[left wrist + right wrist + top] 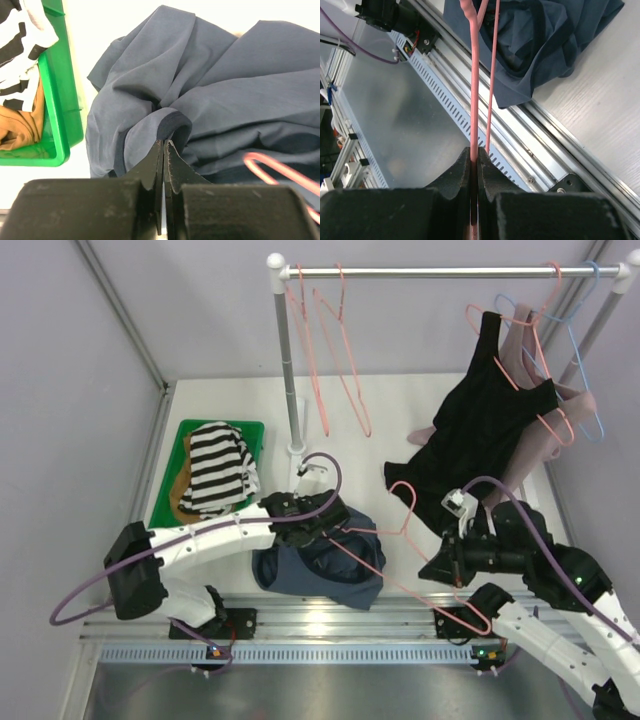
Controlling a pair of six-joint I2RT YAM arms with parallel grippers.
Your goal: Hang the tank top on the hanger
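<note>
Slate-blue tank top point(225, 90) crumpled on the table point(400, 410), thin pink wire hanger point(474, 100) resting across its right side

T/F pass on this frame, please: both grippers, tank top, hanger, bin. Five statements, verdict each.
1. The left gripper is shut on a fold of the tank top. True.
2. A black top hangs from the rail. True.
3. The tank top is draped over the rail. False: it lies crumpled on the table, near the arm bases.
4. The right gripper is open and empty. False: it is shut on the wire of the hanger.
5. The green bin holds a striped garment. True.
</note>
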